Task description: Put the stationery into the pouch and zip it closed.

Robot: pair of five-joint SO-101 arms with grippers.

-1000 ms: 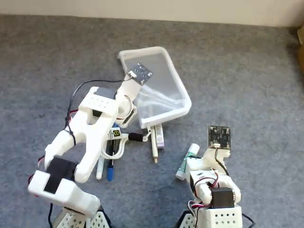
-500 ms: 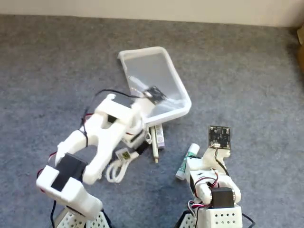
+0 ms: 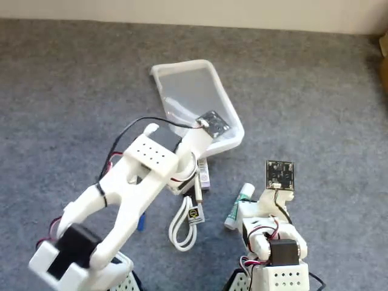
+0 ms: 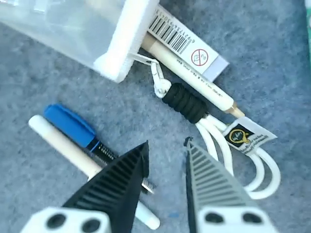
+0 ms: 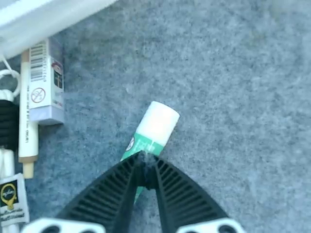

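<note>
Translucent plastic with a white rim, the pouch (image 3: pixel 182 64) lies flat on the grey carpet (image 3: pixel 315 103), its mouth end just ahead of the left gripper (image 4: pixel 166 143). That gripper hangs close over the carpet with its jaws narrowly parted and nothing between them. To the outside of one finger lie a blue marker (image 4: pixel 73 127) and a white pen (image 4: pixel 63 145), touching side by side. To the outside of the other finger runs the pouch's zip cord (image 4: pixel 187 102) with its white loop (image 4: pixel 262 170) and tag (image 4: pixel 243 137). Beyond the fingertips a cream pen (image 4: pixel 189 73) and a labelled box (image 4: pixel 189 46) rest against the pouch edge. The right gripper (image 5: pixel 146 158) is closed and empty, its tips directly over the middle of a green-and-white glue stick (image 5: pixel 153 128). No stationery appears to be inside the pouch, so the task is judged at an early stage, with the left arm lining up a first pick. Recommended: widen the jaws, shift toward the marker, set the fingers across its barrel rather than along it, and descend squarely. The neighbouring pen risks being pinched with it, and the cord should be kept clear of the fingers.
</note>
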